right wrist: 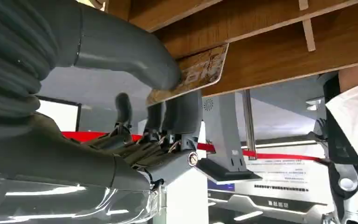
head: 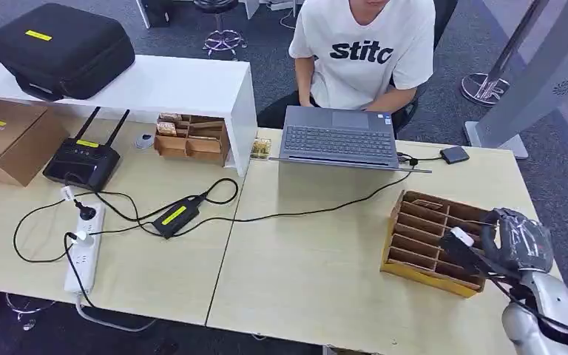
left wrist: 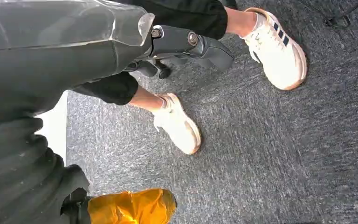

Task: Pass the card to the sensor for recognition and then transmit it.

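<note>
So you're basically at the very start of this one. Your right hand is sitting over the near right end of the wooden slotted rack on the table, and in the right wrist view the thumb and the darker fingers are pinching the card from both faces. The card is lying right up against the wooden rack; I honestly can't tell whether it's already lifted free of its slot or only just coming out.

What's left, as far as I can judge: pretty much everything. You're still needing to carry the card to the sensor, get it read, then hand it on. I can't pick out for sure which thing is the sensor. The tall grey stand on the floor past the far right corner of the table could be it, but that's a guess.

Orientation: the card's long axis is running along the rack's wooden edge, with one short end buried in your grip and the free end poking out past the thumb. Its printed face is turned toward the thumb side.

Your left hand is hanging down over the carpet; whether its fingers are spread or curled, I can't tell.
</note>
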